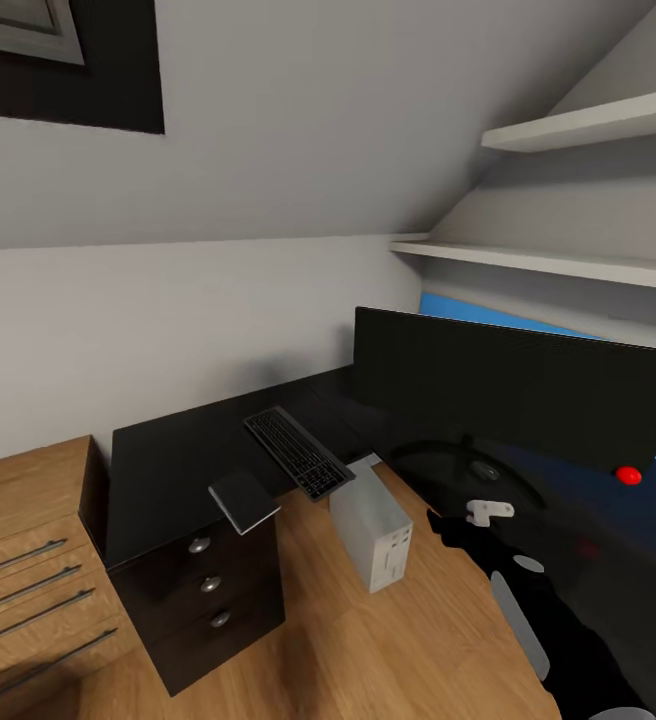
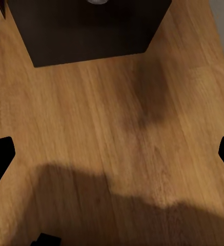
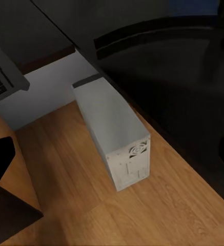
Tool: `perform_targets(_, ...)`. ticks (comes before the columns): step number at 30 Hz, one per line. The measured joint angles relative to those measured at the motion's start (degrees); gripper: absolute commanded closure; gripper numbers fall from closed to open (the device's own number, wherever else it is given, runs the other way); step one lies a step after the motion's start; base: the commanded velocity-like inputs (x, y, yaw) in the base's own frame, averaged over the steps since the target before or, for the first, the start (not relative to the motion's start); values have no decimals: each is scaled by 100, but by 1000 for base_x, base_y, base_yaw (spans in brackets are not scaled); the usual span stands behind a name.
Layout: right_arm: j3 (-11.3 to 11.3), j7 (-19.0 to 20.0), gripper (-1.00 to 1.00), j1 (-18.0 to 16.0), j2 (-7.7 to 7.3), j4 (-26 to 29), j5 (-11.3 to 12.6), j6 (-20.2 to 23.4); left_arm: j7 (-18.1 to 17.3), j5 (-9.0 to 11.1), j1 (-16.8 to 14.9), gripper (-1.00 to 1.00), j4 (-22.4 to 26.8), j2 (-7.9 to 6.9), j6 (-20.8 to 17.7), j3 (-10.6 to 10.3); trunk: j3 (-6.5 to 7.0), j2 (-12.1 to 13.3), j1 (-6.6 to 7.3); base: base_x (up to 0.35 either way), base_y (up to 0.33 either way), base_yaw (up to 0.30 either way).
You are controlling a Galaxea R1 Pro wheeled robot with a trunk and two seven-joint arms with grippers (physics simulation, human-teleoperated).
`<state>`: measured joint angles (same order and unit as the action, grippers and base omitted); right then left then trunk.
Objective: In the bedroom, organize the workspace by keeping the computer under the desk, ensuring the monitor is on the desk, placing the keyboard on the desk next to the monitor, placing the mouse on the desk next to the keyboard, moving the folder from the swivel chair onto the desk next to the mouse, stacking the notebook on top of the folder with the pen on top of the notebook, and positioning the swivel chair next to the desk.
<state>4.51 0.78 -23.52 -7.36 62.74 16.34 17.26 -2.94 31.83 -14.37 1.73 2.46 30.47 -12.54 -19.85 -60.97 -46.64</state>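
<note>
The monitor (image 1: 513,395) stands on the desk (image 1: 168,460), with the keyboard (image 1: 298,452) at its 9 o'clock overhanging the front edge and the notebook (image 1: 244,500) jutting off the edge at the keyboard's 7 o'clock. The computer (image 1: 372,526) stands on the wood floor (image 1: 388,640) at the monitor's 7 o'clock, its far end tucked under the desk. The left gripper (image 2: 112,154) hangs over bare floor with fingers spread wide, and the right gripper (image 3: 112,154) is also spread, above the computer.

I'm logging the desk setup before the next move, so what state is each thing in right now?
Monitor: upright on the desk.
Keyboard: flat on the desk, one end overhanging the edge.
Notebook: at the desk edge, partly overhanging.
Computer: upright on the floor, partly under the desk.
Drawers: closed.
Left claw: open, empty, over the floor.
Right claw: open, empty.
</note>
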Motion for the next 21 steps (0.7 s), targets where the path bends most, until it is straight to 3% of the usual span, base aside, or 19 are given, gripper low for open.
perform_targets(21,-7,0,-100,0,-4,-3,-6,-21,0,0,-1,-100,-1,0,1,-1,119,0,0,0,0,-186)
